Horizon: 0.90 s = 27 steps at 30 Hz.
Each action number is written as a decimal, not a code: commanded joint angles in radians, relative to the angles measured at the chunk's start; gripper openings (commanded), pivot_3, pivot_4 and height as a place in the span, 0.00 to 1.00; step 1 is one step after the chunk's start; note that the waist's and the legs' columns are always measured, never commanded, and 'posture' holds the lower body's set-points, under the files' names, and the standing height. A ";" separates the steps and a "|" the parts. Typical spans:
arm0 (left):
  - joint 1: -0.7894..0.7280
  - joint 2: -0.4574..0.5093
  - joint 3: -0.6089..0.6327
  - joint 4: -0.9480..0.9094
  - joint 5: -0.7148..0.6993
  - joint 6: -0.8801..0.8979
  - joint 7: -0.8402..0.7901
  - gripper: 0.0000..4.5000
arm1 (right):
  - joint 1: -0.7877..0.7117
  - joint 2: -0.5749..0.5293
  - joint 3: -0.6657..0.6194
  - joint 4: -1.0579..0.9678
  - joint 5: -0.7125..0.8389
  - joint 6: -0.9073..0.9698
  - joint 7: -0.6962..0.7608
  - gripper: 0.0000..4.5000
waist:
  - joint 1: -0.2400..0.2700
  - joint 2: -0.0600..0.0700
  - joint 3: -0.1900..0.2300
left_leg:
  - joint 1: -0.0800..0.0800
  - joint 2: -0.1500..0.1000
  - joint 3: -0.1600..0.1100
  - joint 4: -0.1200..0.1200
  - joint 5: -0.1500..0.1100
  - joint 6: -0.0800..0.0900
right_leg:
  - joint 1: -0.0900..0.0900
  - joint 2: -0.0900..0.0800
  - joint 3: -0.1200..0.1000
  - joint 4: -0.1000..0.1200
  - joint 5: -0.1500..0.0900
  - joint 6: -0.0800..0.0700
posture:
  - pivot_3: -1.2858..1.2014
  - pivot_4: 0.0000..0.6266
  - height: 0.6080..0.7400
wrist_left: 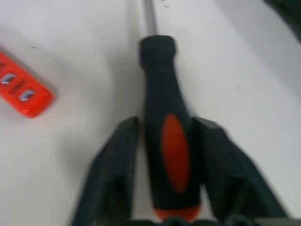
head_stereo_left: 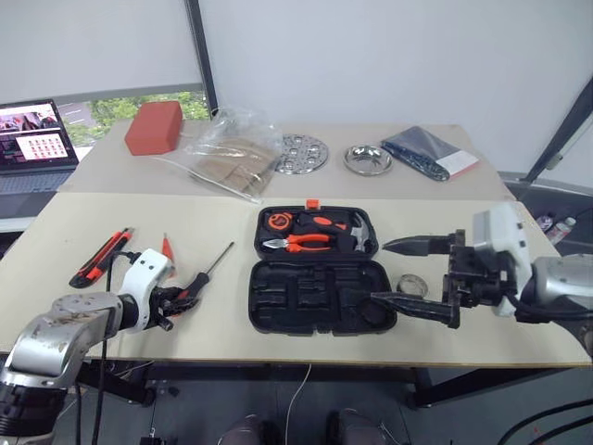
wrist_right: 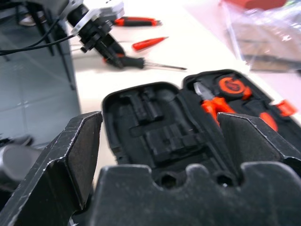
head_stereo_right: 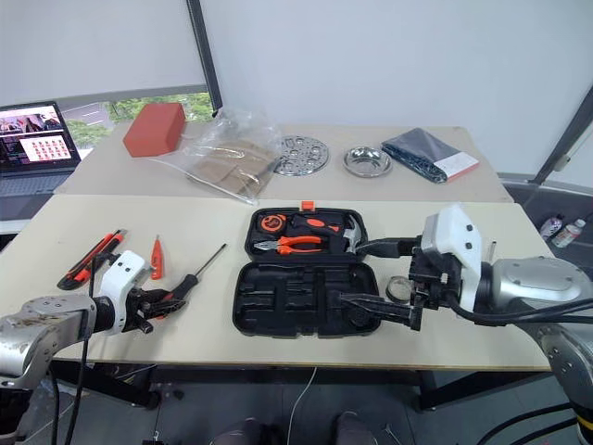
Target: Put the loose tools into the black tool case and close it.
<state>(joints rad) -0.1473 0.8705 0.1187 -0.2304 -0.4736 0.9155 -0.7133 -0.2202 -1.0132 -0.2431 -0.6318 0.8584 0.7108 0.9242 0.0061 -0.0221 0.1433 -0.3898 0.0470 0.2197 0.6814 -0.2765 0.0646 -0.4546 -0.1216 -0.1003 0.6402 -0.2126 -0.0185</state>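
A pale table [head_stereo_left: 222, 334] seen from above its near edge, with a second table pushed against its far side. At far left, a laptop [head_stereo_left: 35, 139] stands open. On the near table's left part lies the utility knife [head_stereo_left: 100, 257], orange and black, pointing away at a slant; just right of it lies the small orange tester screwdriver [head_stereo_left: 168, 247]. The left gripper [head_stereo_left: 174, 301] sits low over the table near the front left, its two black fingers [wrist_left: 115, 174] set along either side of the black-and-orange handle of a screwdriver [wrist_left: 168, 141] that lies on the surface with its thin shaft running away to the far right. The fingers stand narrowly apart and flank the handle closely; whether they actually press on it cannot be told.

At centre, the black tool case [head_stereo_left: 315, 297] lies open flat, hinge across the middle. Its near half shows empty moulded slots; its far half carries orange-handled pliers [head_stereo_left: 298, 243], a hammer [head_stereo_left: 357, 237] and a tape measure [head_stereo_left: 278, 222], with a small orange latch [head_stereo_left: 312, 203] at the far edge. Just right of the case's near half rests the small grey tape roll [head_stereo_left: 412, 285].

The right gripper [head_stereo_left: 403, 275] hovers over the case's right end, jaws spread wide and holding nothing.

On the far table, left to right: a red block [head_stereo_left: 154, 127], a clear plastic bag [head_stereo_left: 227, 153], a perforated metal disc [head_stereo_left: 302, 154], a metal bowl [head_stereo_left: 368, 159] and a dark pouch [head_stereo_left: 428, 153].
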 commanded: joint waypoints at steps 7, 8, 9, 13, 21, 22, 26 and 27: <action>-0.257 0.104 -0.040 0.067 0.030 -0.168 -0.213 0.21 | 0.085 -0.035 -0.054 -0.051 0.000 0.003 0.028 1.00 | 0.006 -0.005 0.003 | -0.004 0.000 -0.001 0.004 0.000 0.000 | -0.001 0.004 -0.003 0.000 0.000 0.000 | 0.52 0.24 0.97; -0.306 0.114 -0.075 0.076 0.034 -0.217 -0.284 0.21 | 0.094 -0.032 -0.057 -0.055 -0.008 -0.003 0.023 1.00 | 0.007 -0.005 0.003 | -0.004 0.001 -0.001 0.004 0.000 0.000 | -0.001 0.004 -0.003 0.001 0.000 0.000 | 0.52 0.24 0.97; -0.349 0.119 -0.108 0.088 0.039 -0.253 -0.342 0.21 | 0.101 -0.029 -0.059 -0.058 -0.012 -0.005 0.019 1.00 | 0.008 -0.005 0.003 | -0.004 0.000 -0.001 0.004 0.000 0.000 | -0.001 0.004 -0.004 0.000 0.000 0.000 | 0.52 0.24 0.97; -0.516 0.056 -0.295 0.190 0.144 -0.412 -0.499 0.21 | 0.120 -0.018 -0.059 -0.066 -0.019 -0.011 0.012 1.00 | 0.008 -0.005 0.003 | -0.004 0.000 -0.001 0.005 0.000 0.000 | 0.000 0.005 -0.004 0.000 0.000 0.000 | 0.52 0.24 0.97; -0.748 -0.185 -0.542 0.558 0.376 -0.714 -0.635 0.21 | 0.135 0.005 -0.070 -0.083 -0.026 -0.003 -0.026 1.00 | 0.003 -0.005 0.003 | -0.011 0.002 -0.003 0.016 0.005 0.010 | -0.002 0.011 -0.005 0.002 0.000 0.000 | 0.52 0.24 0.97; -0.766 -0.210 -0.552 0.593 0.392 -0.734 -0.639 0.21 | 0.141 0.005 -0.076 -0.086 -0.028 -0.002 -0.028 1.00 | 0.004 -0.006 0.003 | -0.011 0.002 -0.003 0.016 0.005 0.010 | -0.002 0.011 -0.005 0.002 0.000 0.000 | 0.52 0.24 0.97; -0.820 -0.278 -0.564 0.707 0.442 -0.769 -0.643 0.21 | 0.159 0.009 -0.098 -0.097 -0.022 0.001 -0.045 1.00 | 0.005 -0.006 0.003 | -0.014 0.003 -0.005 0.019 0.004 0.012 | -0.002 0.010 -0.007 0.002 0.000 0.000 | 0.52 0.24 0.97; -0.829 -0.291 -0.561 0.724 0.446 -0.773 -0.647 0.21 | 0.165 0.010 -0.106 -0.100 -0.019 0.002 -0.049 1.00 | 0.005 -0.006 0.003 | -0.015 0.003 -0.006 0.020 0.004 0.013 | -0.002 0.010 -0.007 0.002 0.000 0.000 | 0.52 0.24 0.97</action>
<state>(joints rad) -0.9352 0.5887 -0.4544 0.4730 -0.0381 0.1694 -1.3540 -0.0588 -1.0068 -0.2954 -0.7021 0.8283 0.7215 0.8852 0.0111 -0.0278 0.1465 -0.4061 0.0500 0.2122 0.7032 -0.2731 0.0780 -0.4572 -0.1114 -0.1093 0.6421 -0.2125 -0.0181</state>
